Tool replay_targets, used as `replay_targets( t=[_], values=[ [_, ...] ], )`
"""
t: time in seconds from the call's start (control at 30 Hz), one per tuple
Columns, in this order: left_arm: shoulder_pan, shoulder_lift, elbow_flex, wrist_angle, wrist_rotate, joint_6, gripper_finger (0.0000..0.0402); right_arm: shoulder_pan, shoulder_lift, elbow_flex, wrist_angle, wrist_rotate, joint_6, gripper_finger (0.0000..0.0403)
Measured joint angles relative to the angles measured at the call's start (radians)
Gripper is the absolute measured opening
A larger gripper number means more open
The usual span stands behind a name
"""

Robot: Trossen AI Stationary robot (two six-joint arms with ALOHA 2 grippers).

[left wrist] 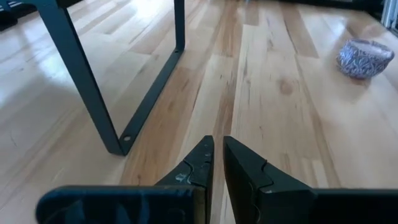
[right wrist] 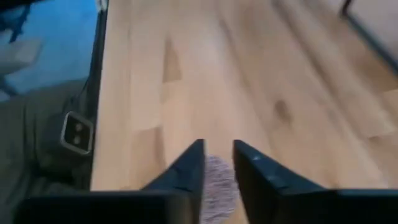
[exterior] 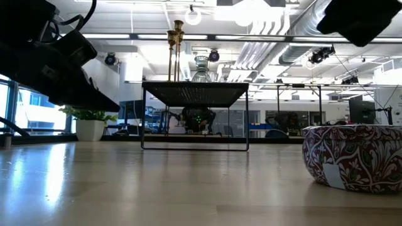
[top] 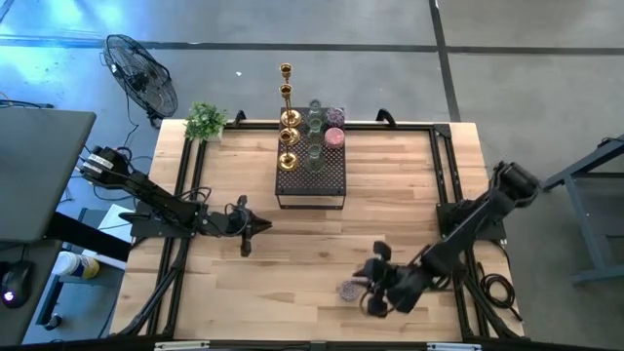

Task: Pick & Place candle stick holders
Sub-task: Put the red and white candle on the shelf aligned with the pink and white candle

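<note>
Right hand (top: 363, 295) hovers narrow-gapped right over the squat patterned purple-white candle cup (top: 349, 289), well clear of the black perforated metal stand (top: 310, 175) holding the other holders, probably lining up a grasp; left hand (top: 246, 234) waits near-closed, empty.

Your left tool (top: 246, 232) rests low over the desk's left-centre, fingers nearly closed with a thin gap. Your right tool (top: 369, 292) is well above the desk near the front edge, arm stretched diagonally, fingers slightly parted.
</note>
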Motion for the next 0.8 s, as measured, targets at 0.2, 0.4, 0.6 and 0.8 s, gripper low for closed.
replay_targets(
  t=[0.2, 0.4, 0.6, 0.8],
  values=[
    [0.000, 0.000, 0.000, -0.010, 0.009, 0.010, 0.0033, 0.002, 0.182, 0.208, -0.226, -0.120, 0.088, 0.0204],
    [0.000, 0.000, 0.000, -0.005, 0.033, 0.007, 0.0033, -0.021, 0.309, 0.381, -0.486, -0.204, 0.211, 0.0323],
    [0.000, 0.000, 0.000, -0.006, 0.042, 0.007, 0.0033, -0.037, 0.366, 0.401, -0.507, -0.227, 0.215, 0.0367],
    [-0.001, 0.000, 0.000, -0.010, 0.053, -0.009, 0.0033, -0.061, 0.371, 0.401, -0.469, -0.205, 0.129, 0.0370]
  ],
)
